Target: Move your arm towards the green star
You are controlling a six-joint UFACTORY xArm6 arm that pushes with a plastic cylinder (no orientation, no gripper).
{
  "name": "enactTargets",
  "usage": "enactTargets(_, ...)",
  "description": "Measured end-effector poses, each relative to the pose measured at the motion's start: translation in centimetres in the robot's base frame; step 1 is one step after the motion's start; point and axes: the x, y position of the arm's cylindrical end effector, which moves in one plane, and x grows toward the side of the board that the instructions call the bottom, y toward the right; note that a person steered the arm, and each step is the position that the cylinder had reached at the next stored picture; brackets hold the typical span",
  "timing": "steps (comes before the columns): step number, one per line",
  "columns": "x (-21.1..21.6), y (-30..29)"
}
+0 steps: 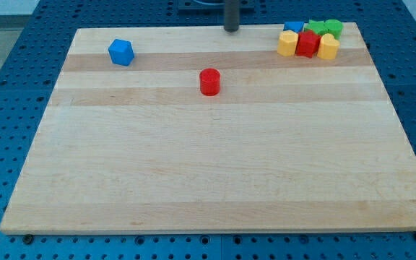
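Observation:
My tip [231,30] is moving at the top edge of the wooden board [215,166], near the middle. Two green blocks [315,28] [333,27] sit side by side in a tight cluster at the view's top right. I cannot tell which one is the star. The cluster also holds a blue block [292,27], a yellow block [287,44], a red block [307,44] and another yellow block [328,47]. My tip is well to the left of this cluster and touches no block.
A blue cube [121,52] lies at the board's top left. A red cylinder [209,81] stands below and a little left of my tip. Blue perforated table [6,108] surrounds the board.

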Motion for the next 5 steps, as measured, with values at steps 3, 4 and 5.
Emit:
enactTargets(3, -0.1, 11.0)
enactTargets(4, 0.0, 12.3)
enactTargets(5, -0.1, 13.5)
